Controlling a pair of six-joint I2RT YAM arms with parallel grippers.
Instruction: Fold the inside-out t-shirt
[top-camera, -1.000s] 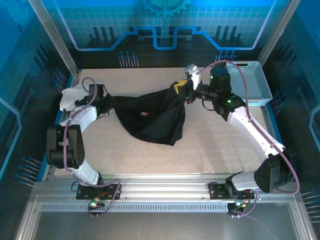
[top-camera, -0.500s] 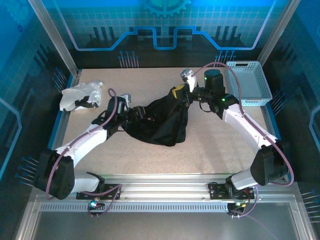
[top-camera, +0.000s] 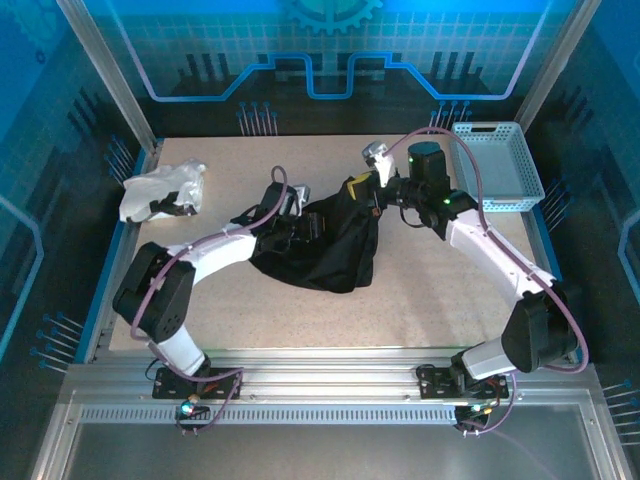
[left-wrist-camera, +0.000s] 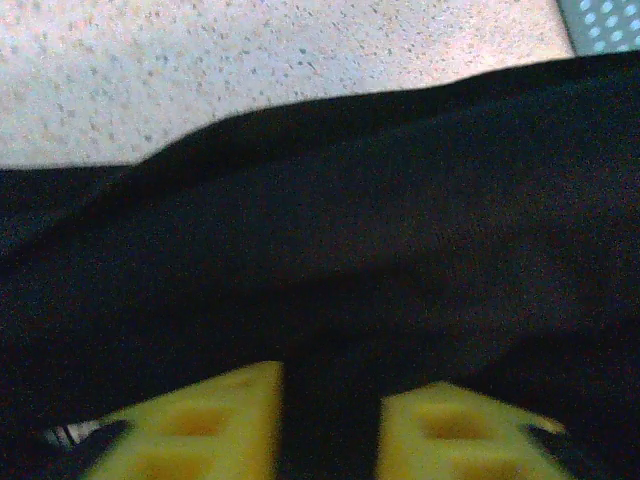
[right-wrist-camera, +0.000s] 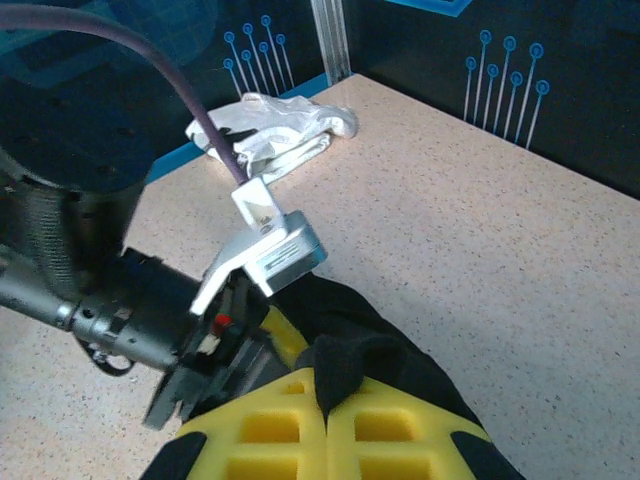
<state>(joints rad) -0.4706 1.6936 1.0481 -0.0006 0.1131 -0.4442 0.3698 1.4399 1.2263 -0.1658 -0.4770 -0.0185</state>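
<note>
Shirt: the soft black cloth t-shirt (top-camera: 325, 250) lay bunched mid-desk, between both arms.
Left: the left claw (left-wrist-camera: 330, 430), yellow-padded, was closing on a dark fold.
Right: the right claw (right-wrist-camera: 325, 420) pinched the shirt's far edge, pads together.
Desk: the speckled beige desk (top-camera: 420, 290) carried a crumpled white cloth garment (top-camera: 160, 190) at far left.

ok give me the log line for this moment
stage: mid-fold | left gripper: closing on black t-shirt | right gripper: shut on black t-shirt | shirt: bunched mid-table | white garment: far-left corner, apart
</note>
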